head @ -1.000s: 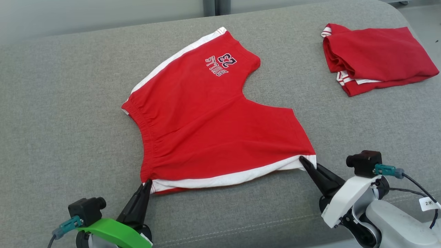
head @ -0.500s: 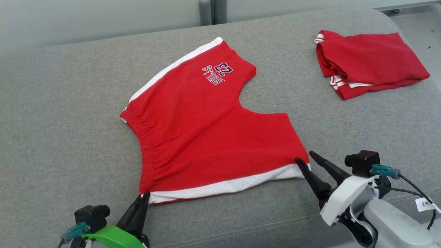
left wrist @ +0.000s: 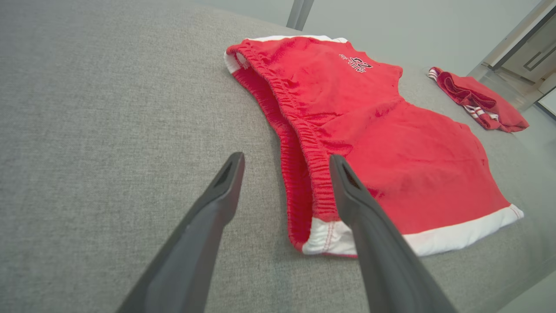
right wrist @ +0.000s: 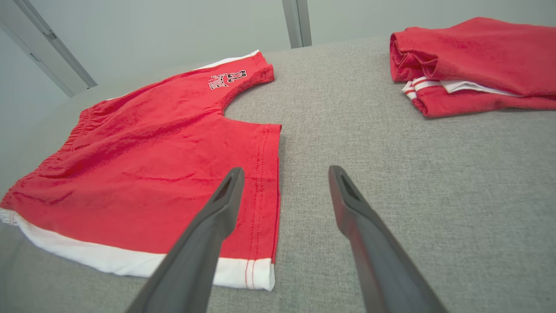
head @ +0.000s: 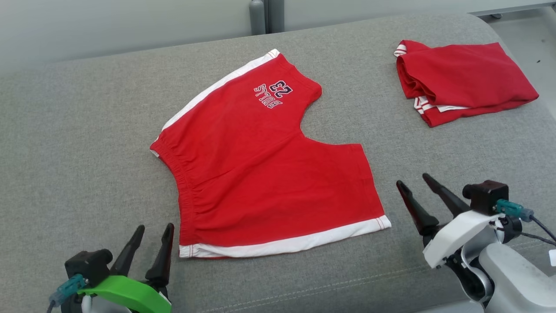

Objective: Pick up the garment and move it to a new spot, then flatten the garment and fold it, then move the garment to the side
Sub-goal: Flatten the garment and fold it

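The garment point(head: 265, 174) is a pair of red shorts with white side stripes and a "23" print, spread flat on the grey cushion point(head: 87, 130). It shows too in the left wrist view point(left wrist: 391, 148) and the right wrist view point(right wrist: 152, 152). My left gripper point(head: 154, 232) stands open just left of the shorts' near waistband corner, holding nothing. To the right of the near leg hem, my right gripper point(head: 415, 180) is open and clear of the cloth.
A second red garment point(head: 460, 80), folded, lies at the back right of the cushion, also in the right wrist view point(right wrist: 473, 61). The cushion runs on below both grippers. A pale wall with a grey post point(head: 258, 15) stands behind.
Both grippers were shut on the shorts' near corners; they have opened, let go and drawn back. The near edge of the shorts has dropped flat on the cushion.
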Controlling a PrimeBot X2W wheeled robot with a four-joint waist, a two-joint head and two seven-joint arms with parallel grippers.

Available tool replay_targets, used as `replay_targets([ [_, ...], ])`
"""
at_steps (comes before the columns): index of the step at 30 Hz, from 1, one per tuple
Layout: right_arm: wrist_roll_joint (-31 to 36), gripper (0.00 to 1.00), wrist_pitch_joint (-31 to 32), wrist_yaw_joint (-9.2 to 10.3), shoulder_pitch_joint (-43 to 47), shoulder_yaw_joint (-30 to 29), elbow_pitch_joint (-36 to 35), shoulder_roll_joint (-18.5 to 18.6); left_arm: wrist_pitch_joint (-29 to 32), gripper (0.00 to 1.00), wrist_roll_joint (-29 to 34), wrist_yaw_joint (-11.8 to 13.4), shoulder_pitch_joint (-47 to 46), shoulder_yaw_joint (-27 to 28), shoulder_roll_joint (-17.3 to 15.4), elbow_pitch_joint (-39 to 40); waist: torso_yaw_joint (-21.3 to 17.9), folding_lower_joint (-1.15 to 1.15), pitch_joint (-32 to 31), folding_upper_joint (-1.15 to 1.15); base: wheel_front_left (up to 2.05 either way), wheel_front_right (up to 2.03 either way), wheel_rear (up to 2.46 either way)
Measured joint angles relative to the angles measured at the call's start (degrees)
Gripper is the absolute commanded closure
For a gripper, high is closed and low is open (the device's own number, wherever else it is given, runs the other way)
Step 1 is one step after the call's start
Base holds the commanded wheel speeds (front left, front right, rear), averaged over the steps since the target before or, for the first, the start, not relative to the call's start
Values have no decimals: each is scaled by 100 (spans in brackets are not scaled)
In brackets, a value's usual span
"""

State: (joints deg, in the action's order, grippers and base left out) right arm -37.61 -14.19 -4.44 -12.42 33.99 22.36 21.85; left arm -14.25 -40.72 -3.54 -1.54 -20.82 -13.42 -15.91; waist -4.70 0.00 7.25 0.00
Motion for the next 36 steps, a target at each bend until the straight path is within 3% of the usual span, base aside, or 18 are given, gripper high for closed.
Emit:
replay_targets([
  [8,381,0,-16,612,-180,-780,-410,-96,0,0,372,328,-118,563,142,541,11,0,-89,0,0,0,0],
  [14,795,0,-24,860,-248,-1048,-966,-347,-1,0,809,630,-204,818,335,954,6,0,-211,0,0,0,0],
  [36,1481,0,-34,980,339,-1266,-1467,-759,-16,0,1455,909,488,1106,775,1210,80,0,-573,0,0,0,0],
])
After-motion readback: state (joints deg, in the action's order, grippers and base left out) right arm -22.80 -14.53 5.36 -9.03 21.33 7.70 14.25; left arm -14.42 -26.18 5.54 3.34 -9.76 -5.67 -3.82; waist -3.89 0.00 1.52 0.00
